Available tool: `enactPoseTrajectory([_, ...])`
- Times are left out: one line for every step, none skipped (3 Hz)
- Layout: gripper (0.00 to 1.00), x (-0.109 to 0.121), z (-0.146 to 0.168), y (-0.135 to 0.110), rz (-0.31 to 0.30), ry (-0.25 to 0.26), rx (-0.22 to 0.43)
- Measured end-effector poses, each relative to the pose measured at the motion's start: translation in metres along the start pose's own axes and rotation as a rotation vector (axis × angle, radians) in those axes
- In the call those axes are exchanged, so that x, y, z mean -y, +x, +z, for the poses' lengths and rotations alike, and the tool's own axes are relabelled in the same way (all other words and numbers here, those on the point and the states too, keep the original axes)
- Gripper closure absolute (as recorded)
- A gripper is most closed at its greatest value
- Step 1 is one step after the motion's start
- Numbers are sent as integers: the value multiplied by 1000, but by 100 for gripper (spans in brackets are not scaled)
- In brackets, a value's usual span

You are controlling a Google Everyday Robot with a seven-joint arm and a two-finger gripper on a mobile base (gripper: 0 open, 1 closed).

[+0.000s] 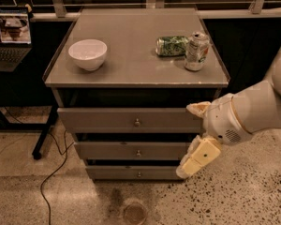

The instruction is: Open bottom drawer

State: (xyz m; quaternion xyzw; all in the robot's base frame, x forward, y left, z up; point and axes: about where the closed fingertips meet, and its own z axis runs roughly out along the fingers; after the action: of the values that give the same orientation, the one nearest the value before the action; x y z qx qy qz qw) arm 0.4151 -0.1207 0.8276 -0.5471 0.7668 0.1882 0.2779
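**A:** If we read from the left, what do we pass before the arm?

**B:** A laptop (pixel 9 36) off to the side, then a bowl (pixel 87 54) on the cabinet top (pixel 131 69), then a green can (pixel 172 45) on its side and a silver can (pixel 196 51) upright. None of it bears on the job.

**A:** And the bottom drawer (pixel 112 172)?

**B:** It's the lowest of the three grey fronts, just above the floor (pixel 253 196), and shut as far as I can judge. Its long axis runs left to right, with the knob (pixel 139 174) at the middle.

**A:** Where's the gripper (pixel 186 140)?

**B:** At the cabinet's right front corner. The jaws are spread wide, one above the other. The upper finger (pixel 199 108) is level with the top drawer (pixel 107 118), and the lower finger (pixel 196 158) is by the right end of the bottom drawer's front. They hold nothing (whether the lower finger touches that front, I can't tell).

**A:** So which way to the knob?

**B:** It lies left of the jaws and lower than their middle. I'd say the move needs a slide left and a drop, so the knob sits between the fingers before they close.
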Motion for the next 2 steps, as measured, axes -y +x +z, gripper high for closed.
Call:
enactPoseTrajectory([0,-2,34,12,38,-26,42])
enactPoseTrajectory([0,-4,68,26,68,-11,80])
